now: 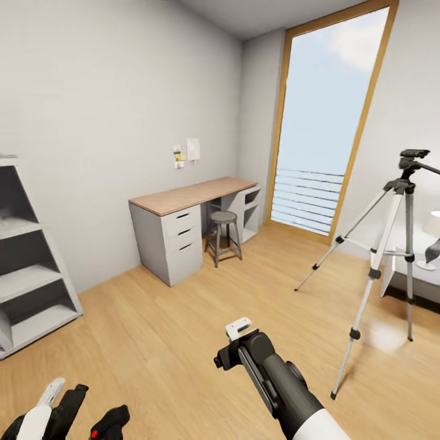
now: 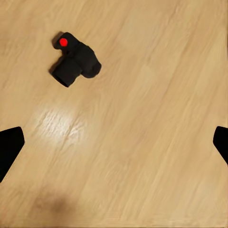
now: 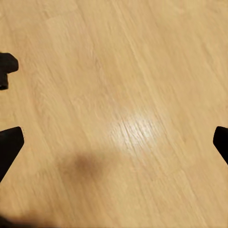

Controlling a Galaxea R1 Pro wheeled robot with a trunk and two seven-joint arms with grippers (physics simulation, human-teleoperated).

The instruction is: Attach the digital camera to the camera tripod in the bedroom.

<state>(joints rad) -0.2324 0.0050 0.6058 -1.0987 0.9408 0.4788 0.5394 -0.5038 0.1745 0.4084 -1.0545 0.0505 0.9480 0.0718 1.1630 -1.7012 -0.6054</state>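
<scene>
A: The left end effector (image 1: 58, 406) hangs low at the robot's left side, above the wood floor (image 1: 183, 330). In its wrist view only the two dark finger tips (image 2: 9, 149) peek in at opposite edges, so the fingers are spread wide with nothing between them.

B: And the digital camera (image 2: 75, 60)?

A: On the floor, below and ahead of that end effector but off to one side of the line between its fingers. The red button faces up. In the head view it sits just beside the left end effector, at the bottom edge.

B: The right end effector (image 1: 235, 345)?

A: Held out over bare floor toward the middle of the room, fingers likewise spread, holding nothing. The left arm is clearly the nearer one.

B: So the reach is short?

A: I'd judge so: shift sideways until the camera body lies between the fingers, then descend. Its longer side runs diagonally in the wrist view, so some wrist turn may be needed.

B: The camera tripod (image 1: 391, 244)?

A: Standing upright to the right, near the bed (image 1: 415, 269), well apart from the camera.
</scene>
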